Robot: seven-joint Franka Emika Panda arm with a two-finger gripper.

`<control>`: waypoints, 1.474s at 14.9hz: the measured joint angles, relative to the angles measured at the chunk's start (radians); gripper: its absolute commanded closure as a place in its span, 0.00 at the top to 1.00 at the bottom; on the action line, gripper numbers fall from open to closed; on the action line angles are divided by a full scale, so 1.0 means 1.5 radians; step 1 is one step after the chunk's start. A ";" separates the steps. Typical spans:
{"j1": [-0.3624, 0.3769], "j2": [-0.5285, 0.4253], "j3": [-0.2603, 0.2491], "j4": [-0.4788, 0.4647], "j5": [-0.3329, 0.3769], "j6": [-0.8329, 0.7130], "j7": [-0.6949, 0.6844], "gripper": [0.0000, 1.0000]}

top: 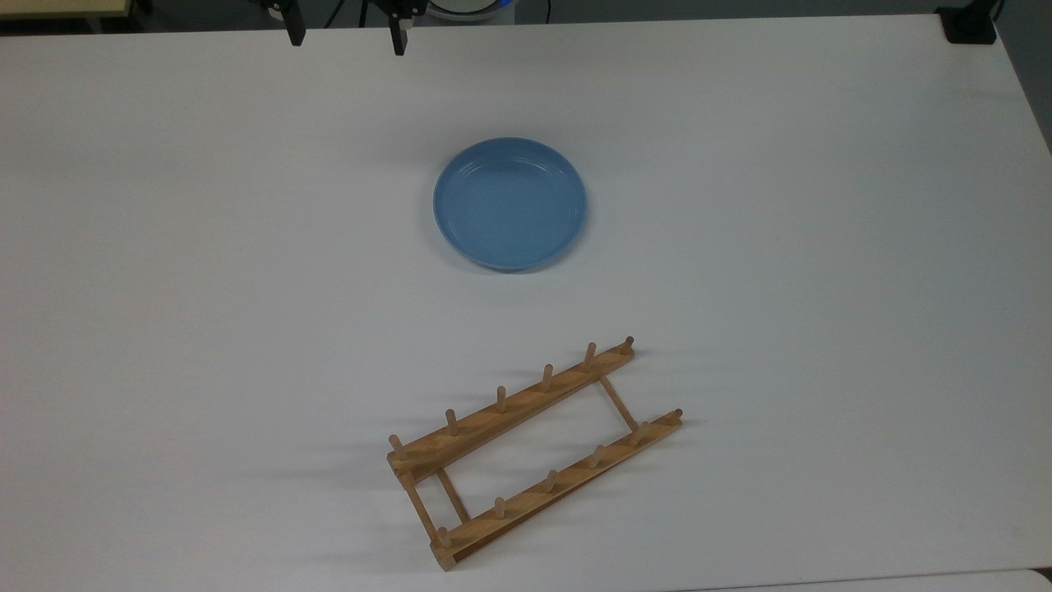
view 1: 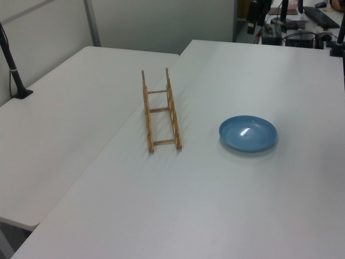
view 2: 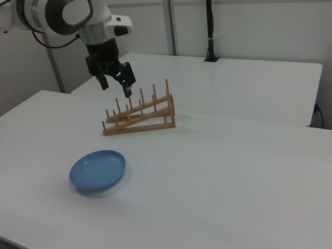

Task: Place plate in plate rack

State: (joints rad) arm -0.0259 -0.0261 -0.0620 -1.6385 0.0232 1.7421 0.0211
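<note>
While one plate (top: pixel 510 203) lies flat, one plate rack (top: pixel 534 452) stands apart.

The plate (top: pixel 509 203) lies flat on the worktop (top: pixel 822 247). In the top view, the plate rack (top: pixel 532 452) sits below the plate, well apart from it, near the bottom edge. In the right view, the rack is behind the plate, and my jaws hang spread above the worktop, left of the rack.

A white table (top: pixel 822 247) spreads wide. A second white table (view 1: pixel 59 135) butts against it, and a black post (view 1: pixel 12 65) stands there.
</note>
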 measured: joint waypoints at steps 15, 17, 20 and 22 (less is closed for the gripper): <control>-0.007 0.000 -0.004 0.000 0.000 -0.036 -0.194 1.00; -0.009 0.001 -0.004 -0.001 -0.007 -0.053 -0.225 1.00; -0.006 0.010 0.001 -0.023 -0.028 -0.059 -0.242 1.00; -0.005 0.021 0.004 -0.053 -0.029 -0.052 -0.245 1.00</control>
State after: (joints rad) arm -0.0340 0.0055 -0.0553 -1.7175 -0.0202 1.6648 -0.3462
